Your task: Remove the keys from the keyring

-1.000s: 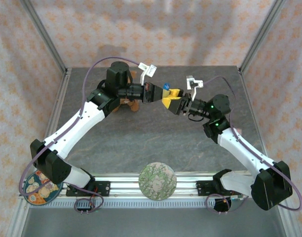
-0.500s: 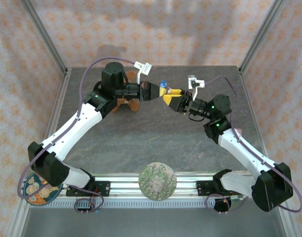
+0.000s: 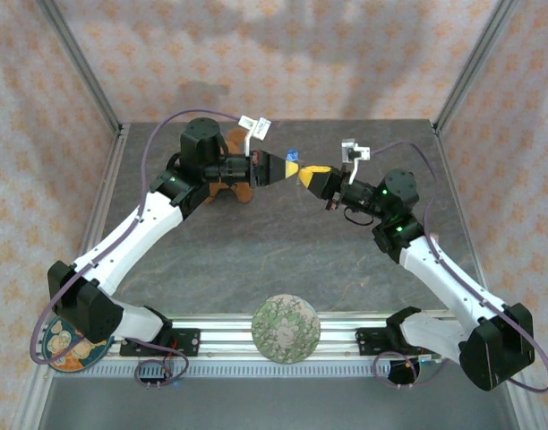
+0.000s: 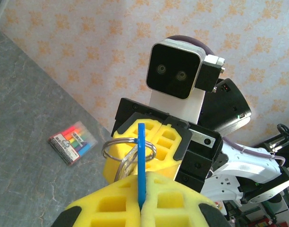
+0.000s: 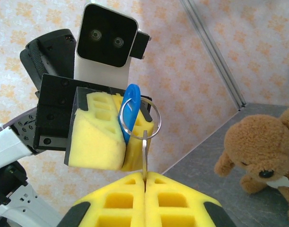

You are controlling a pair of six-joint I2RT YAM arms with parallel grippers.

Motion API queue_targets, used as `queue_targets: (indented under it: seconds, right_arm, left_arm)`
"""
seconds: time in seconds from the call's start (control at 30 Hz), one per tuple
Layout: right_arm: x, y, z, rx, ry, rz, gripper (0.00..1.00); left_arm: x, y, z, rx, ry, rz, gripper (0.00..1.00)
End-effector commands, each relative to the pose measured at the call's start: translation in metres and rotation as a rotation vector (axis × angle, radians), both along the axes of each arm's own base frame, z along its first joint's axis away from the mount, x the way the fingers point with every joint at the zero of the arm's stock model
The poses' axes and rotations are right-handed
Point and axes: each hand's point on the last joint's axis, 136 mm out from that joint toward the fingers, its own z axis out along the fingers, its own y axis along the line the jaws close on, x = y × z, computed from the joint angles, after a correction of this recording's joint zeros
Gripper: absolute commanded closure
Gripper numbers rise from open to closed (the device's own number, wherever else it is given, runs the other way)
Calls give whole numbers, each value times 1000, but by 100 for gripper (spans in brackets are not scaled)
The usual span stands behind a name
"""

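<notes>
Both grippers meet in mid-air above the far middle of the table. My left gripper is shut on the blue key, which stands edge-on between its yellow pads. My right gripper is shut on the pale silvery key. The steel keyring hangs between the two grippers, threaded through both keys. The blue key faces the right wrist camera, with the left gripper's pads behind it.
A brown teddy bear sits on the table under the left arm. A multicoloured flat packet lies on the grey tabletop. A green round disc and a colourful disc rest by the near rail.
Both grippers have barely moved, but the right one has now closed on the silvery key. The right wrist has turned a little.
</notes>
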Motion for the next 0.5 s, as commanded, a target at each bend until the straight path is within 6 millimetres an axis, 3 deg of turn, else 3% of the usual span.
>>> queue_targets:
  seconds: [0.0, 0.07, 0.27, 0.33, 0.47]
  right_arm:
    - [-4, -6, 25, 10, -78, -33, 100]
    - [-5, -5, 26, 8, -77, -25, 95]
    - [-16, -4, 38, 64, -118, 28, 42]
    - [-18, -4, 42, 78, -131, 37, 33]
    - [-17, -2, 47, 88, -142, 48, 26]
  left_arm:
    - [-7, 6, 19, -44, -57, -12, 100]
    - [-8, 5, 19, -50, -55, -17, 100]
    - [-11, 3, 25, -85, -50, -46, 100]
    - [-11, 3, 26, -88, -45, -51, 100]
    - [-13, 1, 30, -106, -39, -71, 100]
